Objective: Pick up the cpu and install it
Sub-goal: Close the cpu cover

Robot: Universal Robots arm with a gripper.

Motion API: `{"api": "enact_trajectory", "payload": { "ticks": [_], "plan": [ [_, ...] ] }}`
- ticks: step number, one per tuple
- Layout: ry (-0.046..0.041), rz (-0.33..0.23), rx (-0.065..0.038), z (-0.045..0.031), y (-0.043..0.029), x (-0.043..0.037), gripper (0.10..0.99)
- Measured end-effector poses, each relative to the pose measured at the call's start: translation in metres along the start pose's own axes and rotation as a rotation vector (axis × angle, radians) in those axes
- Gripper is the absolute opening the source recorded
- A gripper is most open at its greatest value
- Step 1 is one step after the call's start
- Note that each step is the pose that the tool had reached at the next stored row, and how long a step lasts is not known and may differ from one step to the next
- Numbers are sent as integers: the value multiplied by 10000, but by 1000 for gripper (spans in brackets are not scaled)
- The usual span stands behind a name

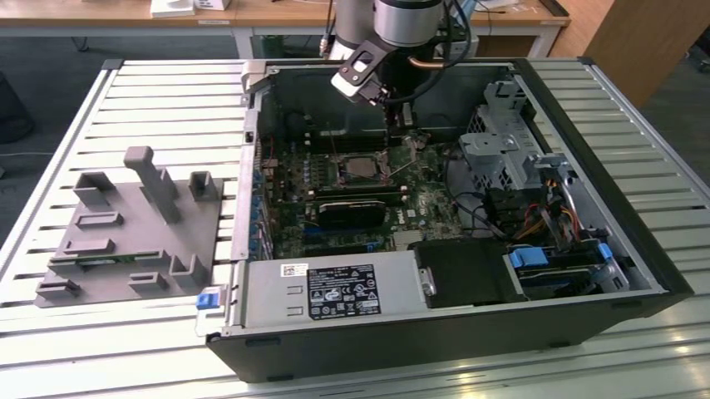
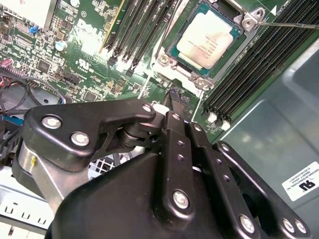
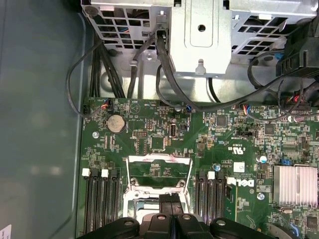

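The cpu (image 2: pixel 207 42), a small square chip with a silvery top, lies flat in the motherboard socket in the second wrist view. From outside the case it appears as a pale square (image 1: pixel 357 167) in the middle of the board. My gripper (image 2: pixel 175 98) hangs just beside the socket, its black fingers pressed together with nothing between them. In the first wrist view the gripper's tips (image 3: pixel 169 198) meet over the socket's open metal frame (image 3: pixel 159 167). In the exterior view the gripper (image 1: pixel 388 137) points down into the case, a little behind the chip.
The open computer case (image 1: pixel 621 274) lies on a slatted table, with a drive cage (image 1: pixel 500 150), cables and a silver-grey power supply (image 1: pixel 355 287) inside. Memory slots (image 2: pixel 259 69) flank the socket. A grey plastic tray with upright posts (image 1: pixel 133 224) stands at the exterior view's left.
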State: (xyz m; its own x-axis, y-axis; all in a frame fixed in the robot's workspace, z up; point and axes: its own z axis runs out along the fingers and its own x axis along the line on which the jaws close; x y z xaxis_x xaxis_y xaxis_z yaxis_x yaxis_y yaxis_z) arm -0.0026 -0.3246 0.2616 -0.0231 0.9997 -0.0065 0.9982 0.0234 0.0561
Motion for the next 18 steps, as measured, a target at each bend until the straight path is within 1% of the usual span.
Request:
{"api": "enact_trajectory", "payload": {
  "ticks": [12,18],
  "plan": [
    [0,0,0,2,31,-1,106],
    [0,0,5,8,83,3,106]
  ]
}}
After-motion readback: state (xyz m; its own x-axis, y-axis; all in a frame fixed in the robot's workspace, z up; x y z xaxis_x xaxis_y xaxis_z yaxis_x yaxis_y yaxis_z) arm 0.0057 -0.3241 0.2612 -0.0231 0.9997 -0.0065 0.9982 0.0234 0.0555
